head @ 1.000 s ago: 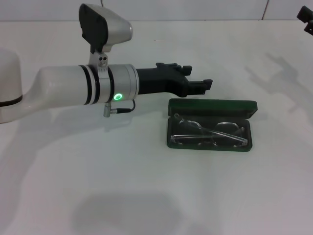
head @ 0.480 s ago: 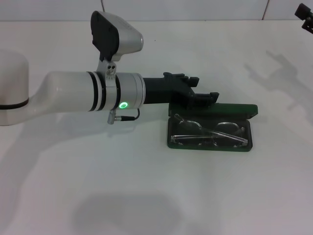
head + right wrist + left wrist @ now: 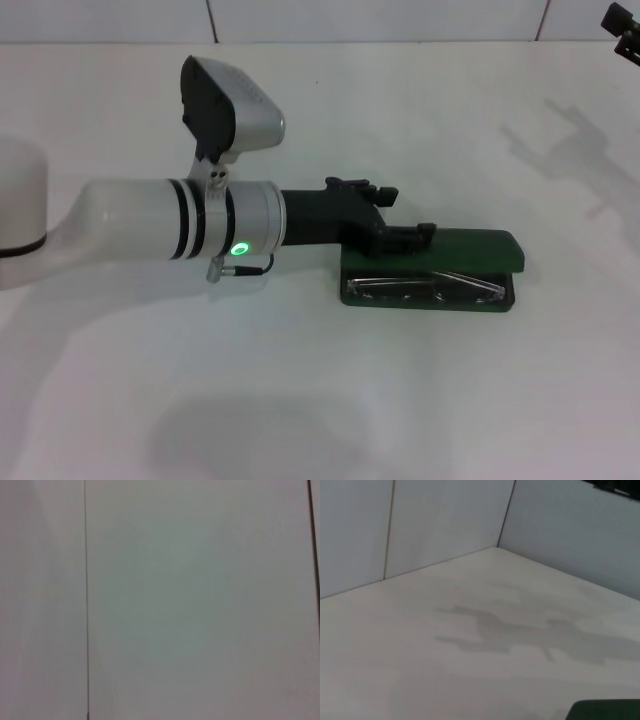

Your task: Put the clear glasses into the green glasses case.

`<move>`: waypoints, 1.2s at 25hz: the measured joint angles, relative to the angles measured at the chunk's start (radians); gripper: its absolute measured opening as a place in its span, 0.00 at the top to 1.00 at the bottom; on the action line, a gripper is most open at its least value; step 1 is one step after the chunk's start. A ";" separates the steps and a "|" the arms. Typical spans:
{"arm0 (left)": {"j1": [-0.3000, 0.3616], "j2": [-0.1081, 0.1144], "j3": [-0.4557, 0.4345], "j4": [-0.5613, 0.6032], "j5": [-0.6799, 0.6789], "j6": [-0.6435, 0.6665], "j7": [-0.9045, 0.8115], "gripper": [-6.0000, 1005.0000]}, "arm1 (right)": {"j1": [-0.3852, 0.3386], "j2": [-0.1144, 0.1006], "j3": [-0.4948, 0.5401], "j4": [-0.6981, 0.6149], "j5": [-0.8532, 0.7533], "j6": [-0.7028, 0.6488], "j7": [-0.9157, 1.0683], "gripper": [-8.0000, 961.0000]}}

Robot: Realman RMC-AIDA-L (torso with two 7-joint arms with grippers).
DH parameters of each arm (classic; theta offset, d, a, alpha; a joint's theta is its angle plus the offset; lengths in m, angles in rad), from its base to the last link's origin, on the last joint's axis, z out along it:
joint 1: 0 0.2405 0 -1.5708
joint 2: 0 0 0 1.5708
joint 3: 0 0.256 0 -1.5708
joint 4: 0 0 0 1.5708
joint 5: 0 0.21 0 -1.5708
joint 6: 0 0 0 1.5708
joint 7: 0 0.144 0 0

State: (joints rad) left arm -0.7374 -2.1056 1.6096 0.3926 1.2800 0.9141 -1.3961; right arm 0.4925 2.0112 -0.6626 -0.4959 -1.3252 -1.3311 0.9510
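Left gripper [image 3: 405, 238], finger state indiscernible, presses the green glasses case [image 3: 470, 250] lid down over the clear glasses [image 3: 425, 285] inside; right gripper [image 3: 625, 20] idle far beyond the case

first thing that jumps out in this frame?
The left gripper reaching across the middle of the white table, pressing on the lid of the green glasses case. The lid is nearly down, with the clear glasses showing in the remaining gap. The right gripper sits parked at the far right corner.

You get even, bright overhead light; soft grey shadows of both arms fall on the white table [image 3: 420, 400], slightly hazy, without glare.
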 joint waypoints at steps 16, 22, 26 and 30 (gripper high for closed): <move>0.106 0.008 0.017 0.061 -0.178 0.139 0.168 0.24 | 0.011 -0.002 -0.142 -0.023 -0.007 0.002 0.000 0.17; 0.249 0.042 -0.084 0.137 -0.242 0.390 0.305 0.24 | 0.054 -0.037 -0.337 -0.068 -0.116 -0.105 0.066 0.17; 0.330 0.072 -0.179 0.130 -0.233 0.511 0.359 0.24 | 0.087 -0.041 -0.372 -0.060 -0.193 -0.229 0.069 0.17; 0.418 0.075 -0.220 0.125 -0.234 0.597 0.463 0.24 | 0.106 -0.021 -0.378 -0.060 -0.250 -0.294 0.036 0.17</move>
State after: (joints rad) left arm -0.3192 -2.0307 1.3900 0.5174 1.0463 1.5110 -0.9328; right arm 0.5981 1.9906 -1.0404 -0.5560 -1.5748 -1.6251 0.9865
